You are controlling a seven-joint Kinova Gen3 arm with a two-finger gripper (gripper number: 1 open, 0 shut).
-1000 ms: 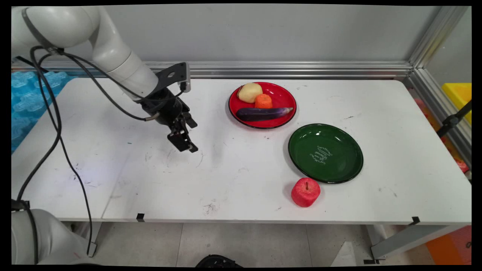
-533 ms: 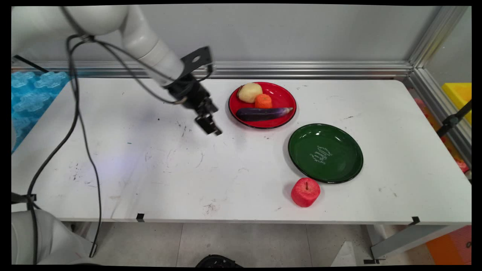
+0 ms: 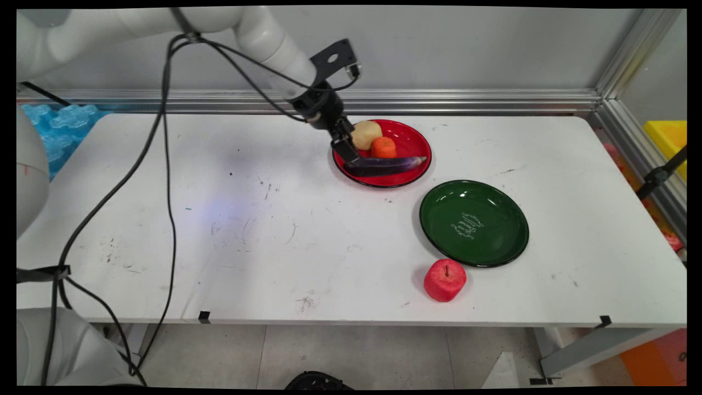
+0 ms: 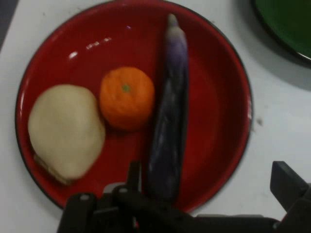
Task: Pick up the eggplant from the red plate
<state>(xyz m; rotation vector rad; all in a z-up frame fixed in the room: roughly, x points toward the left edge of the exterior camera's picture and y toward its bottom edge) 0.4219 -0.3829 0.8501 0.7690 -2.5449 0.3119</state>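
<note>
My gripper [image 3: 351, 156] hangs over the left edge of the red plate [image 3: 415, 137], open and holding nothing. On the plate lie a purple eggplant [image 3: 386, 163], an orange [image 3: 384, 147] and a pale potato [image 3: 366, 134]. In the hand view the eggplant [image 4: 170, 131] runs lengthwise up the red plate [image 4: 214, 73], and its near end sits just inside my left finger [image 4: 133, 174]. The gripper [image 4: 209, 182] spans the plate's near rim. The orange [image 4: 127, 97] and potato [image 4: 65, 128] lie to the eggplant's left.
A green plate [image 3: 474, 222] with nothing on it sits right of and nearer than the red one; its rim shows in the hand view's corner [image 4: 286, 19]. A red apple [image 3: 445, 280] stands by the table's front edge. Black cables hang from the arm at the left.
The arm has swung from the table's left middle to the right and back. The gripper now hangs over the red plate's left edge. The food has not moved.
</note>
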